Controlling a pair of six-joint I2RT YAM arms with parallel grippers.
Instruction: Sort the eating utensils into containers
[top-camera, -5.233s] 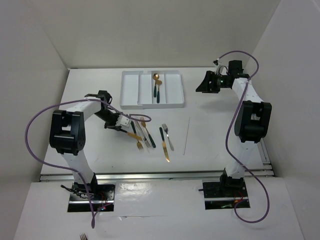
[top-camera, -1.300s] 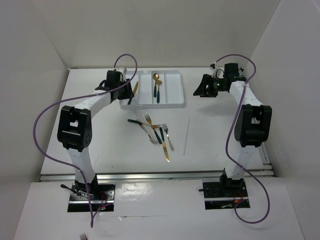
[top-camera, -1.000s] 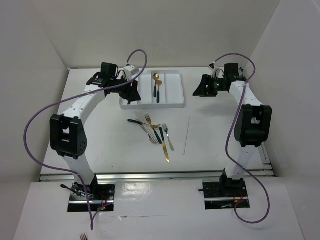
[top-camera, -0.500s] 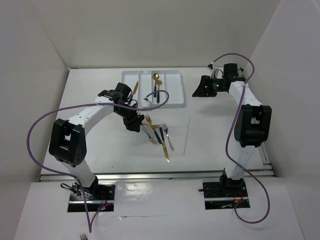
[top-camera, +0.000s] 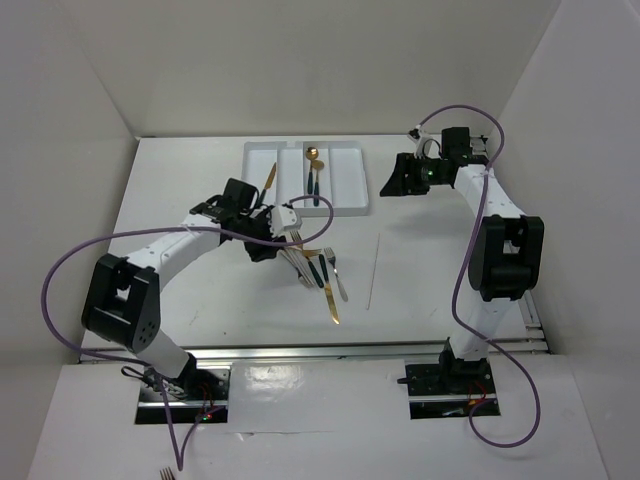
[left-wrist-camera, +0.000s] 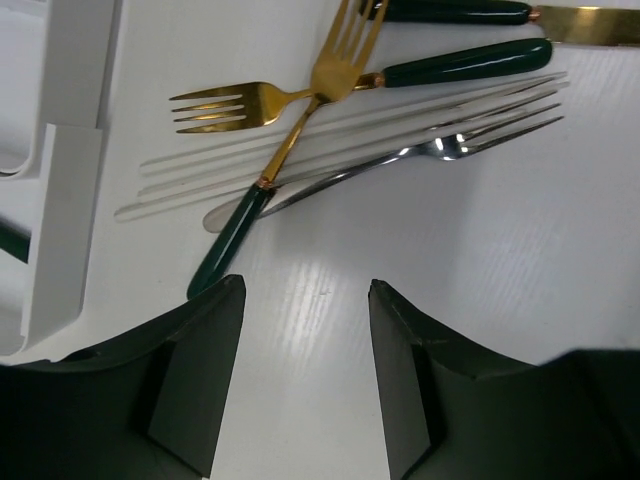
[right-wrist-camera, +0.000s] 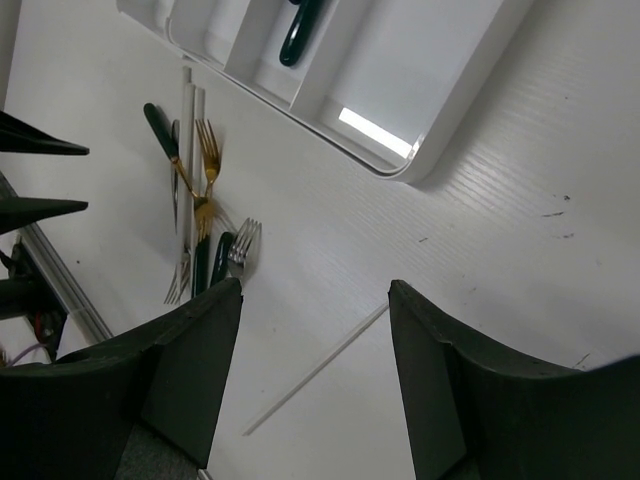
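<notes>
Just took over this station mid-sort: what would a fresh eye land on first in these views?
A tangle of gold, teal-handled and silver utensils lies mid-table, with the left end effector open and empty just beside it. The white tray at the far edge holds only a few pieces, and the right end effector hangs open off its right side.

The tray (top-camera: 346, 180) sat far, a spoon (top-camera: 314, 172) in it; the pile (top-camera: 318, 268) lay nearer, a stick (top-camera: 373, 271) at its right.

Parted end effector (right-wrist-camera: 315, 287), white tray corner (right-wrist-camera: 408, 168), crossed forks (right-wrist-camera: 201, 204), pale stick (right-wrist-camera: 315, 370)
</notes>
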